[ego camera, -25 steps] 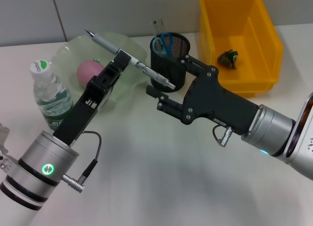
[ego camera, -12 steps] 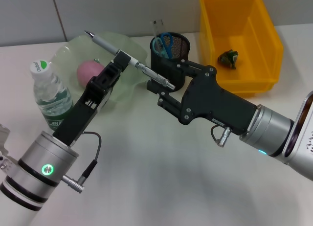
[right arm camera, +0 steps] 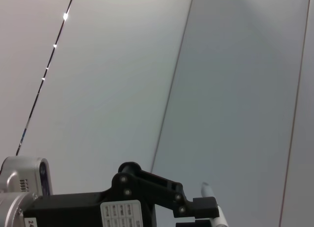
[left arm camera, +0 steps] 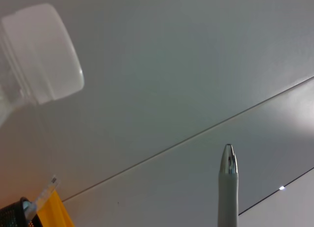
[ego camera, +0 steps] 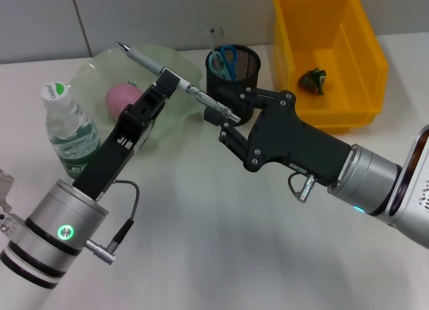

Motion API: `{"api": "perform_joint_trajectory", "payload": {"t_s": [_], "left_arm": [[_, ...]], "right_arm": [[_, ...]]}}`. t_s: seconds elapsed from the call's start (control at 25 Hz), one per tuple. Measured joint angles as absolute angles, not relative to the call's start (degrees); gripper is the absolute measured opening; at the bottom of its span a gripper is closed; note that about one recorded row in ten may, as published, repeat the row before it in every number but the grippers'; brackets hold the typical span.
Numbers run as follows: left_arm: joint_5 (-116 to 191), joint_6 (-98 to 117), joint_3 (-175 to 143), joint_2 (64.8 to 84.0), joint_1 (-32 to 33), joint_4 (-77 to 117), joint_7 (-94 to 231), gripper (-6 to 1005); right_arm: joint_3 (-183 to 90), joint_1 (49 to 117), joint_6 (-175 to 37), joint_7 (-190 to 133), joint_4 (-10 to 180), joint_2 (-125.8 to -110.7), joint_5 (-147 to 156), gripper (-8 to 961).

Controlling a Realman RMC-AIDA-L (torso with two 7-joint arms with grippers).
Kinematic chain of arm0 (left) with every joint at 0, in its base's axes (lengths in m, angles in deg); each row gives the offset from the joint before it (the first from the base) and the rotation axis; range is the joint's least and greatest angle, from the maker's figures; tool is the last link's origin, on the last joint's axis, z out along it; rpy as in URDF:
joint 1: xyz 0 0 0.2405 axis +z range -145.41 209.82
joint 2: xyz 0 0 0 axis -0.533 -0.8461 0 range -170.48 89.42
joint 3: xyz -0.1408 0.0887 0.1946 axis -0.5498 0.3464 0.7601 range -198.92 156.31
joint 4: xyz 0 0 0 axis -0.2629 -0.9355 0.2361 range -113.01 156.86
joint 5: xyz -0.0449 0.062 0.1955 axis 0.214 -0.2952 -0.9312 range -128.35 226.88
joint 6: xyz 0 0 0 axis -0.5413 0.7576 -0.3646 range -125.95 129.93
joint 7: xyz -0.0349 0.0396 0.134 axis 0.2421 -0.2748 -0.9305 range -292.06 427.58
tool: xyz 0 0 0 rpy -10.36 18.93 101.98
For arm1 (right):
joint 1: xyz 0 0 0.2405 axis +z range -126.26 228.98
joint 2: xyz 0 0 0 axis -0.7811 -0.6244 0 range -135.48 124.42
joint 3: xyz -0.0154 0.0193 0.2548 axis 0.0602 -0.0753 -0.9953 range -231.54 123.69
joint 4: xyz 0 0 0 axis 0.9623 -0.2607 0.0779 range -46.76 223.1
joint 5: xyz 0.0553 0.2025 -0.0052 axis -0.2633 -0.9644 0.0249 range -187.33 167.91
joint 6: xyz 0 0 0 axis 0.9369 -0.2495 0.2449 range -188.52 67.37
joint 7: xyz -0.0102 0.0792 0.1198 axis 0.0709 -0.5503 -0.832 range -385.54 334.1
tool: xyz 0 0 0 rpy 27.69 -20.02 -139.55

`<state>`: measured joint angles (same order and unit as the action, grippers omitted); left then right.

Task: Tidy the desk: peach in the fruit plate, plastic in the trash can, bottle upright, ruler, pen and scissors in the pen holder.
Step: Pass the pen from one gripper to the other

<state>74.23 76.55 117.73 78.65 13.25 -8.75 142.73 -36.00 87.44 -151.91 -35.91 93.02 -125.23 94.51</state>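
Green bottle (ego camera: 67, 129) cap lettering unreadable; upright.

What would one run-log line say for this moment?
left gripper: holding pen in air | right gripper: open around pen's end | pen holder: scissors inside

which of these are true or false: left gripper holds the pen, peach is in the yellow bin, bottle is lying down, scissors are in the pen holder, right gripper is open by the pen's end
1. Left gripper holds the pen: true.
2. Peach is in the yellow bin: false, it sits in the green fruit plate.
3. Bottle is lying down: false, it stands upright.
4. Scissors are in the pen holder: true.
5. Right gripper is open at the pen's end: true.
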Motion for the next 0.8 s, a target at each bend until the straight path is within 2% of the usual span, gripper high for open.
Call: {"api": "perform_joint_trajectory", "payload": {"t_s": [0.8], "left_arm": [[74.43,76.52,117.73,78.65,13.22,-8.75,142.82,257]], "right_arm": [[-36.0,87.74,-151.83,-35.91,93.45,-125.23,94.49,147]]}}
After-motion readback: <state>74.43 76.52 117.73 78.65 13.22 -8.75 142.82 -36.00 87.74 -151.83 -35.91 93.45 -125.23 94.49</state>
